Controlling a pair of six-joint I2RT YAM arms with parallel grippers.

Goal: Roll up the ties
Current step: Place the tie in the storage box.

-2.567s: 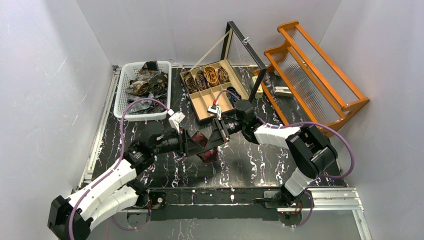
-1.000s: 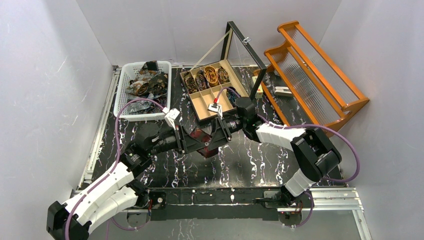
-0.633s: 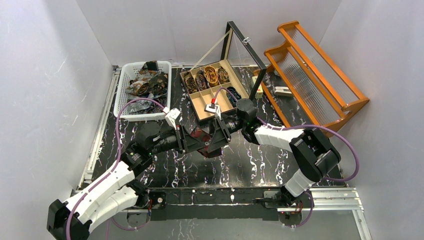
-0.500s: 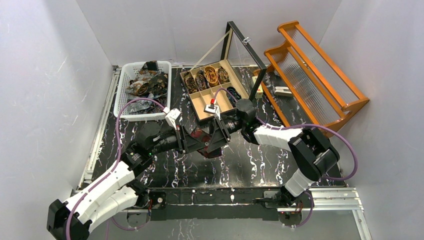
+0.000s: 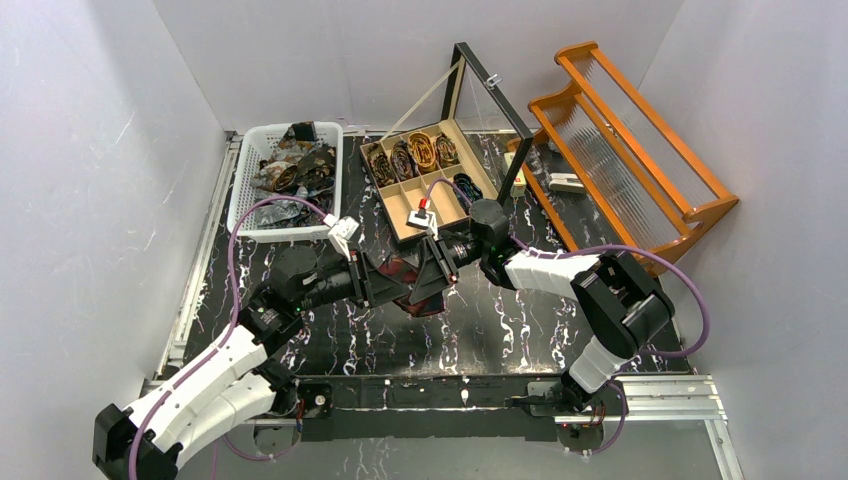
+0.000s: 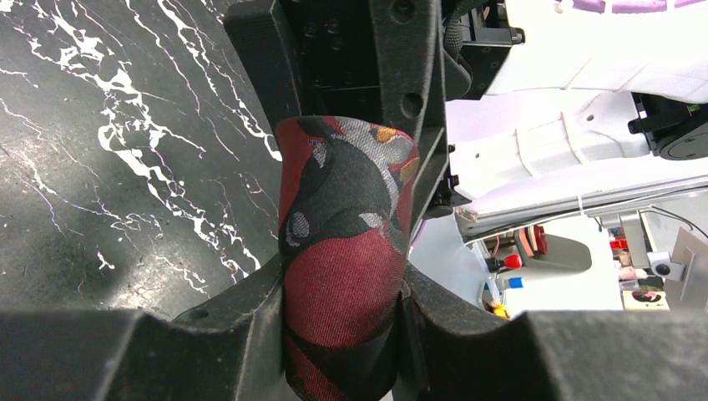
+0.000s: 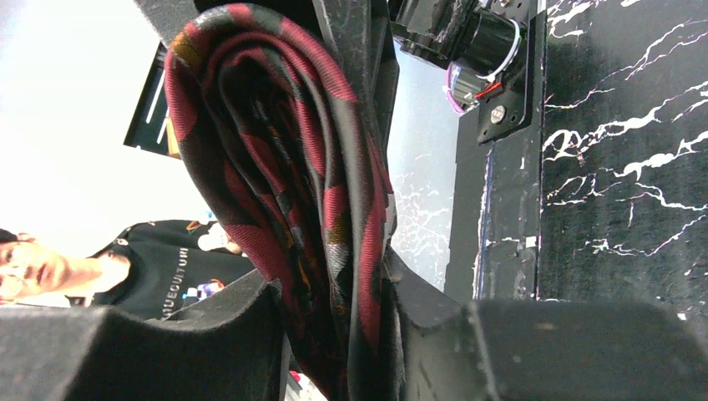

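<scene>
Maroon-and-black patterned tie hangs bunched between both end effectors, over the black marbled counter. On one side the left end effector clamps it tight. From the opposite side the right end effector pinches the folded fabric, both fingers pressing it.

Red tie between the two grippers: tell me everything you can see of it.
The red tie is woven fabric, dark red with black, grey and orange patches. It is gathered into a thick layered bundle, not a neat coil. Both grippers clamp it from opposite sides over the table: the left gripper on one end, the right gripper on the other. Whether it touches the table is unclear.
</scene>
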